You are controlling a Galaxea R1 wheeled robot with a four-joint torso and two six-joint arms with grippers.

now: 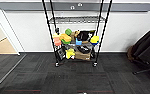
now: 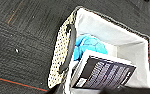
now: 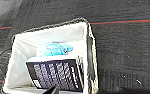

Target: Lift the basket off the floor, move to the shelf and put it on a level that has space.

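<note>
There is one basket [image 2: 62,50]. Inside it there are two things: one blue soft thing [image 2: 89,45] and one dark box with white print [image 2: 103,73]. The basket has two dark handles, one on each short side [image 2: 69,47] [image 3: 89,57].

There is one shelf [image 1: 77,35] by the wall. Two of its small wheels show at the front corners [image 1: 57,64] [image 1: 94,64]. Many bright things sit packed on its lower levels, too mixed up to count. One brown cardboard box [image 1: 82,55] sits among them.

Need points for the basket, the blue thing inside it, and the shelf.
basket [image 3: 90,62], right wrist view: on its woven side wall by the dark handle.
blue thing [image 2: 89,44], left wrist view: on its rounded top, inside the basket beside the dark printed booklet.
shelf [image 1: 77,19], head view: on an upper wire-grid tier.
</note>
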